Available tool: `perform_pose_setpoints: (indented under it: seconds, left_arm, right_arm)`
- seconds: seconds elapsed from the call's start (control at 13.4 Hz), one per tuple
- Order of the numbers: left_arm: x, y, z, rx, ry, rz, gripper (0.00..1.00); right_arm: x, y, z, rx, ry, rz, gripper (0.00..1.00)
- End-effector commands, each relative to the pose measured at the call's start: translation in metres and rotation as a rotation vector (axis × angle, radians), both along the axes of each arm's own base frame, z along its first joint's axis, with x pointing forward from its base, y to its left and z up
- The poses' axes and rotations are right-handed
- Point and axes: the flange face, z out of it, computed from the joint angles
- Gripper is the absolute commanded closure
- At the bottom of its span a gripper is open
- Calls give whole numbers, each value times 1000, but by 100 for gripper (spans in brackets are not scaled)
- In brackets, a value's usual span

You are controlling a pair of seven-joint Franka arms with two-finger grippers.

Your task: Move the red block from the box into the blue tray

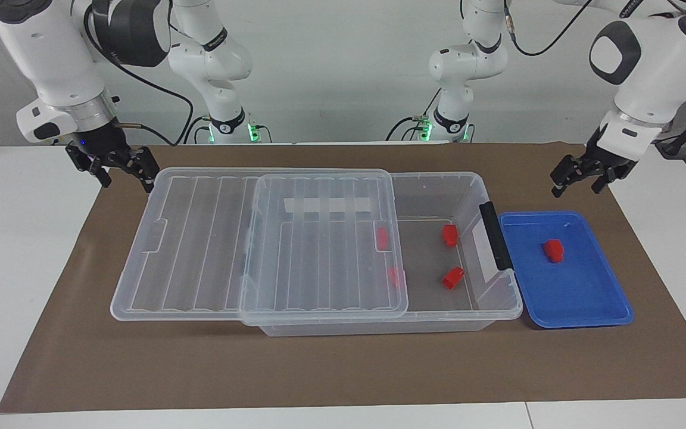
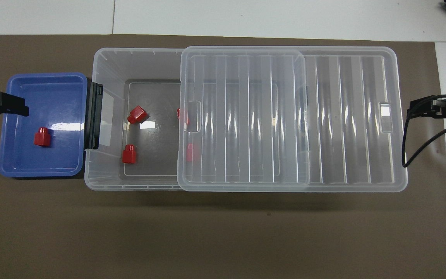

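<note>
One red block [image 1: 554, 250] lies alone on the floor of the blue tray [image 1: 587, 298]; the overhead view shows the block [image 2: 42, 137] in the tray [image 2: 52, 93] too. My left gripper [image 1: 578, 179] is open and empty, raised over the tray's edge at the left arm's end [image 2: 18, 108]. The clear box [image 1: 501, 310] stands beside the tray, its ribbed lid [image 1: 319, 250] slid toward the right arm's end. Two red blocks [image 1: 449, 235] [image 1: 452, 277] lie in the uncovered part, and two more [image 1: 382, 238] [image 1: 395, 274] show through the lid. My right gripper [image 1: 125, 176] is open and empty, raised just beyond the lid's outer end [image 2: 414, 109].
A brown mat [image 1: 319, 369] covers the white table [image 1: 21, 250]. The box's dark grey clip handle [image 1: 495, 235] stands between the box and the tray. A black cable [image 2: 405, 147] hangs from the right gripper by the lid's end.
</note>
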Motion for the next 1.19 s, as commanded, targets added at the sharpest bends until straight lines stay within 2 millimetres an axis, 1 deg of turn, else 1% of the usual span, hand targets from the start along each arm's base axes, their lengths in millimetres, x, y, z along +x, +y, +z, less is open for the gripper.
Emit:
perform_pose_setpoints:
  seconds: [0.0, 0.07, 0.15, 0.22, 0.3, 0.52, 0.67, 0.75, 0.82, 0.97, 1.12]
  left_arm:
    - [-20, -25, 12, -5, 28, -20, 0]
    - [-20, -24, 11, -5, 22, -19, 0]
    - [-19, -21, 11, -5, 20, -14, 0]
    - [-19, -18, 11, -5, 20, -13, 0]
    - [-19, -21, 12, -5, 18, -17, 0]
    - [-21, -26, 11, -5, 32, -19, 0]
    - [-24, -27, 17, -4, 26, -19, 0]
    - [-25, -26, 17, -4, 29, -16, 0]
    - [-25, -25, 17, -5, 31, -7, 0]
    - [-26, -39, 17, -6, 33, 45, 0]
    - [-28, -46, 16, -8, 26, 87, 0]
  right_arm:
    - [-9, -13, -12, 8, -38, 5, 62]
    - [-6, -22, -16, 7, -53, -9, 88]
    - [-3, -34, -20, 4, -68, -27, 100]
    - [1, -45, -27, 4, -75, -43, 100]
    - [5, -52, -33, 2, -88, -53, 100]
    - [19, -58, -51, 4, -109, -69, 100]
    - [24, -65, -64, 2, -122, -76, 100]
    - [25, -64, -72, 2, -126, -74, 100]
    - [24, -59, -79, 2, -124, -62, 100]
    - [20, -55, -92, 5, -102, -53, 100]
    - [18, -50, -95, 6, -91, -42, 100]
